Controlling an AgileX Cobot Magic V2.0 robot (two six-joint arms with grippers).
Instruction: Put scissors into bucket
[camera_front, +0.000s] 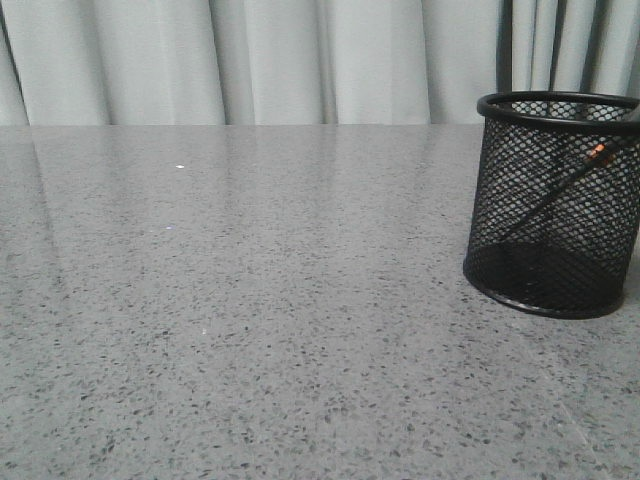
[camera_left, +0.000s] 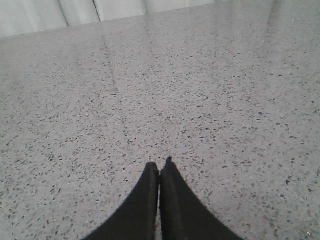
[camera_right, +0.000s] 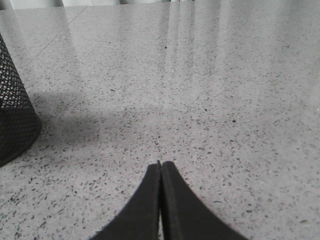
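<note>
The black wire-mesh bucket (camera_front: 556, 203) stands upright at the right of the grey speckled table in the front view. The scissors (camera_front: 566, 186) lean inside it, blades down and orange-lined handle up near the rim, seen through the mesh. Part of the bucket's wall and base (camera_right: 14, 110) also shows at the edge of the right wrist view. My left gripper (camera_left: 160, 167) is shut and empty over bare table. My right gripper (camera_right: 161, 164) is shut and empty, a short way from the bucket. Neither gripper shows in the front view.
The grey speckled table (camera_front: 250, 300) runs back to pale pleated curtains (camera_front: 300, 60). A tiny white speck (camera_front: 180, 166) lies far back on the left.
</note>
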